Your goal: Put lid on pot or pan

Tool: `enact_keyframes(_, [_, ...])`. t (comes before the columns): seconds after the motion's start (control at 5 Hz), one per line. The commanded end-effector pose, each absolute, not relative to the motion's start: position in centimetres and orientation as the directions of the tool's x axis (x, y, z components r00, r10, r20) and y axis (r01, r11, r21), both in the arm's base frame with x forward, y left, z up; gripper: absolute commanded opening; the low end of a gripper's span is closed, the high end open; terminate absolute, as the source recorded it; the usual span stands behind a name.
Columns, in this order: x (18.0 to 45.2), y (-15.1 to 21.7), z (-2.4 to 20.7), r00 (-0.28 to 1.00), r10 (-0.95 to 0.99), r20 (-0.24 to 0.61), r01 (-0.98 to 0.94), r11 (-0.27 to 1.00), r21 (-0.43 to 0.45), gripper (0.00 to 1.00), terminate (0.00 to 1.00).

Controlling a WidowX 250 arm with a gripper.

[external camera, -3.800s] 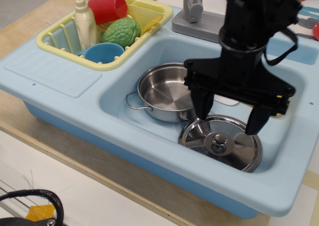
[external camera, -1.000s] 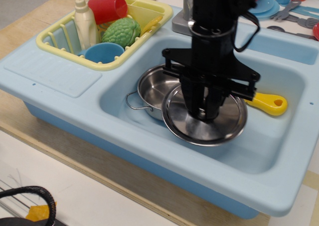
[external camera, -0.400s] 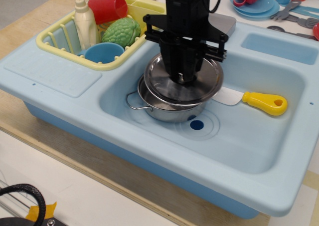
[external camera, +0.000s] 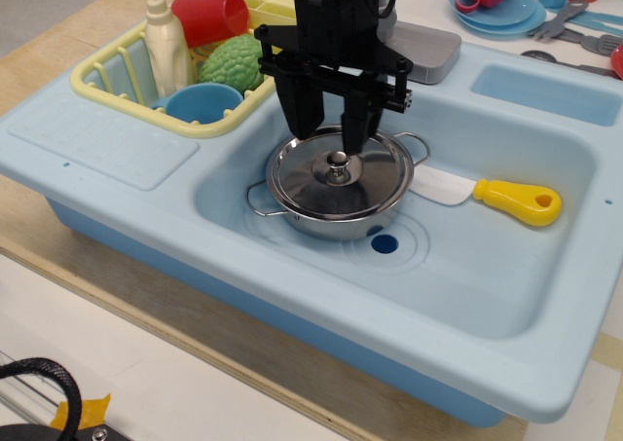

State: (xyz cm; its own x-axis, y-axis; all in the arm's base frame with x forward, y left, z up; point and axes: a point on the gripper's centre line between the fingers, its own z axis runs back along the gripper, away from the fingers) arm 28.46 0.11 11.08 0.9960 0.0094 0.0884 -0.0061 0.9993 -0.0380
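Note:
The shiny steel lid (external camera: 337, 178) with its small central knob (external camera: 337, 167) lies flat on the small steel pot (external camera: 331, 225), which stands in the left part of the light blue sink (external camera: 487, 295). The pot's wire loop handles show at its left and upper right. My black gripper (external camera: 329, 129) hangs just above the lid's far side. Its jaws are open and hold nothing, one finger on each side above the knob.
A knife with a yellow handle (external camera: 516, 200) lies in the sink right of the pot. A yellow dish rack (external camera: 107, 81) at the back left holds a red cup, a green vegetable, a bottle and a blue bowl (external camera: 202, 102). A grey faucet base (external camera: 428, 52) stands behind.
The gripper carried the lid from the sink floor left over the pot, set it down on the pot, let go, and now stands open just above it.

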Motion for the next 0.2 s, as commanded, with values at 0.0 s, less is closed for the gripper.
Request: enact_keyframes(0.0, [28.87,0.25,11.99,0.993,0.016,0.119,-0.011,0.999,-0.040,1.00,1.00])
